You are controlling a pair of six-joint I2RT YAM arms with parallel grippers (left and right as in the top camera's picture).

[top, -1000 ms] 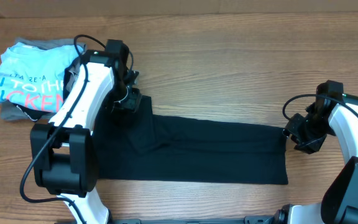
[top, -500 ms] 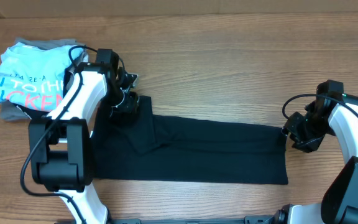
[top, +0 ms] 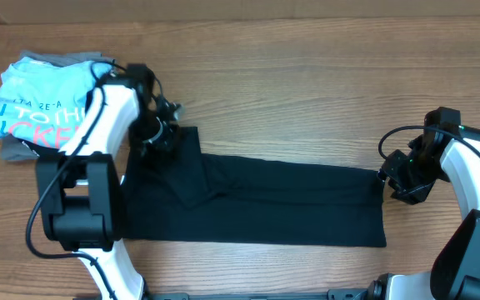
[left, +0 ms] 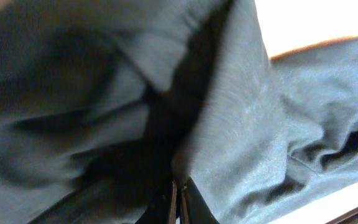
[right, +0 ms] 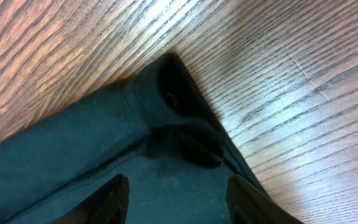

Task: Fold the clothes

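Clothes: one black garment, one folded pile; left tool clenched on black garment, right tool released.

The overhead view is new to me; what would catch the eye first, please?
A long black garment lies spread across the middle, the left gripper pinching its upper-left corner and the right gripper open at its right end. A folded turquoise shirt sits far left.

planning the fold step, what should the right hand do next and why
Probably close the right hand on the black garment. Its fingers stand open astride the cloth's corner, while the left hand looks already pinched on the other end, so both could then lift together.
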